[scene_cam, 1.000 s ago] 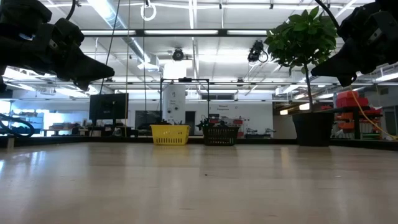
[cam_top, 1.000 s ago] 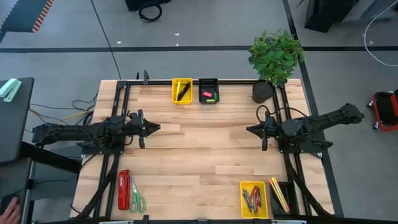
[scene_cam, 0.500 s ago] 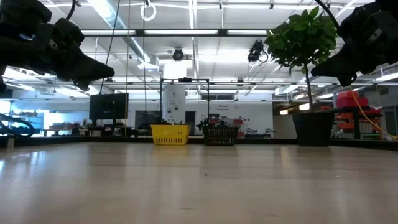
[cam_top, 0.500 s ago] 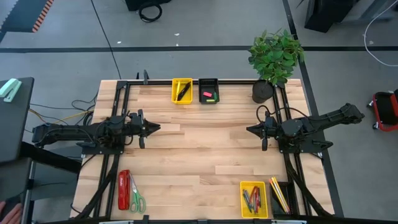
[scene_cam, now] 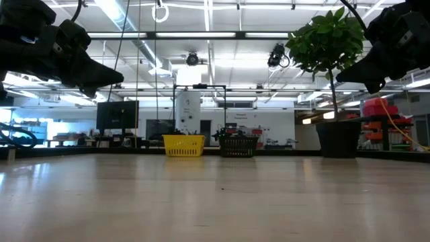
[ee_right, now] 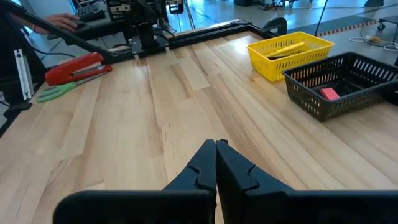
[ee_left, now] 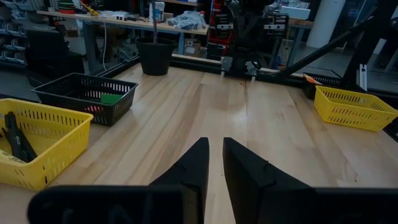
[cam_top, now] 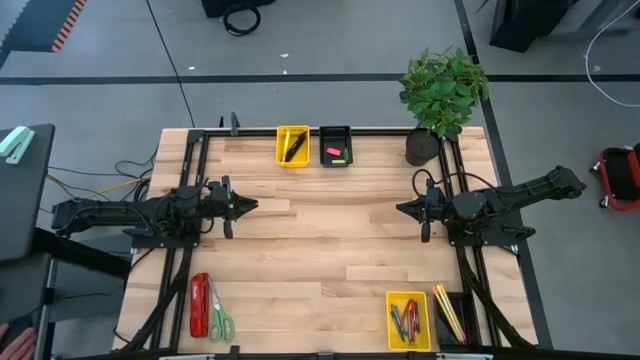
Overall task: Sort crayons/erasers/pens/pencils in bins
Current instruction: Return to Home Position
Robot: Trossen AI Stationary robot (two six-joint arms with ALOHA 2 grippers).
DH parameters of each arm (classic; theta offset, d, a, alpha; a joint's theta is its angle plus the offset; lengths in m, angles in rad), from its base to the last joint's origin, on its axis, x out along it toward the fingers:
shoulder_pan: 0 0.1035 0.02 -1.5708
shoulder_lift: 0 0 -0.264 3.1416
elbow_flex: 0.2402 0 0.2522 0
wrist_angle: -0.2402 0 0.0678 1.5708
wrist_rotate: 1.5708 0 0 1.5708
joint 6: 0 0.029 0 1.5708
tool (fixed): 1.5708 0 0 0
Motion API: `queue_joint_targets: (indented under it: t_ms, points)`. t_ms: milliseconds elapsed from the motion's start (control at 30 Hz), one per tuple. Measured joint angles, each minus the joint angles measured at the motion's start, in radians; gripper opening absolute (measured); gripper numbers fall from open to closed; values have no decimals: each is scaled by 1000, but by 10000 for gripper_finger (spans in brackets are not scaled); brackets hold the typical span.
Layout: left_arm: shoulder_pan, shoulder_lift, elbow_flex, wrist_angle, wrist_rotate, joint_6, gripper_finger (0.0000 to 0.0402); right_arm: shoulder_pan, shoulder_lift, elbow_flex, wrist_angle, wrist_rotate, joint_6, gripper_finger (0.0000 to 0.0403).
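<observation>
Grey floor (cam_top: 330, 40) with dark seams surrounds the wooden table (cam_top: 320, 250). Strip lights (scene_cam: 201, 35) line the ceiling, and a potted plant (cam_top: 443, 92) stands at the table's corner.

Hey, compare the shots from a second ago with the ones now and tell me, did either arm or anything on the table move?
Nothing visibly changed. The left end effector and the right end effector hang over the bare middle of the wooden table, each holding nothing, and the bright yellow plastic bin with the black pens and the black plastic bin with the small erasers sit where they were.
</observation>
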Motion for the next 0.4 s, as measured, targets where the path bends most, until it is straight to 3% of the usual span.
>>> queue_joint_targets:
  t_ms: [400]
  points:
    - [0, 0, 0, 0, 0, 0, 61, 0, 0, 0, 0, 0, 0, 10]
